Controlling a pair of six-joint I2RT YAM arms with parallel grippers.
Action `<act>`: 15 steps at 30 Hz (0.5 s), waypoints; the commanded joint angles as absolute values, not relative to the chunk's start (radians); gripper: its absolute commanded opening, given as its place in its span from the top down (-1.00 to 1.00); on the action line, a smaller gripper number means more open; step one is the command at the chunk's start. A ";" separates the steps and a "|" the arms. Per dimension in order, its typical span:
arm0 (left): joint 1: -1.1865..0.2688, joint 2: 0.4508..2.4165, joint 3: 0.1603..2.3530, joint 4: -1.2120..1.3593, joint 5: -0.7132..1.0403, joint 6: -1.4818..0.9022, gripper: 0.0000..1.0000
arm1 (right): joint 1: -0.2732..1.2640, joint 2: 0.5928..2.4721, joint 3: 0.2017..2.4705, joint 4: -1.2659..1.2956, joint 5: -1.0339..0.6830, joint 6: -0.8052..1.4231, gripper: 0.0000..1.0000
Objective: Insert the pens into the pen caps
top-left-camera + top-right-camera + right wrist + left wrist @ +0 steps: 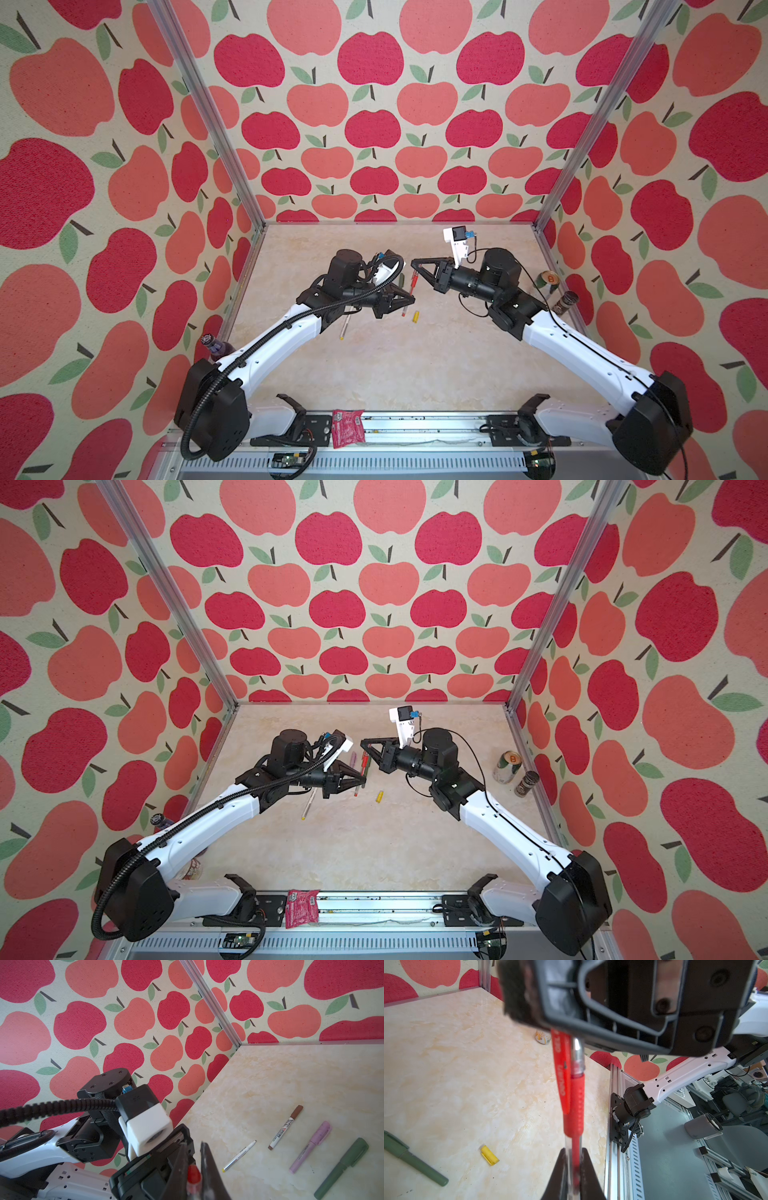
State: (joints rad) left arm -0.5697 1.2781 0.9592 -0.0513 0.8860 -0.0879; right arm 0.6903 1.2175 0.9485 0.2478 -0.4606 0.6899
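While the left jaws pinch shut on the clear lower barrel of the red pen [574,1105], the right jaws are closed on the red cap [194,1175] at the pen's other end, so the pen spans the short gap between the two sets of tips, lifted off the bench [374,365]. Seen from the left wrist, the cap's clip [560,1072] runs alongside the pen's silver neck and red grip; how far the cap is seated is hidden behind the right jaws.

Both arms meet near the middle of the bench. The left arm [270,345] stretches in from the near left corner, its wrist turned so the jaws point right. The right arm [582,345] mirrors it from the near right corner, its jaws pointing left.

A yellow cap [415,316] lies alone on the bench, just nearer than the jaws. An uncapped yellow-tipped pen [344,328] lies partly under the left wrist. Beyond it, the brown pen [284,1128], lilac pen [311,1145] and green pen [342,1167] lie side by side, each capped.
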 commanded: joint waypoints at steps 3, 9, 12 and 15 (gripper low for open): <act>-0.552 1.158 0.882 0.227 0.809 -0.124 0.94 | 0.680 1.227 0.923 -0.044 -0.571 0.730 0.75; -0.571 1.129 0.774 0.179 0.786 -0.168 0.93 | 0.667 1.245 0.958 -0.005 -0.578 0.749 0.34; -0.584 1.138 0.767 0.124 0.780 -0.149 0.93 | 0.666 1.247 0.977 -0.003 -0.566 0.751 0.10; -0.585 1.159 0.761 0.084 0.777 -0.148 0.93 | 0.660 1.232 0.994 -0.010 -0.551 0.747 -0.02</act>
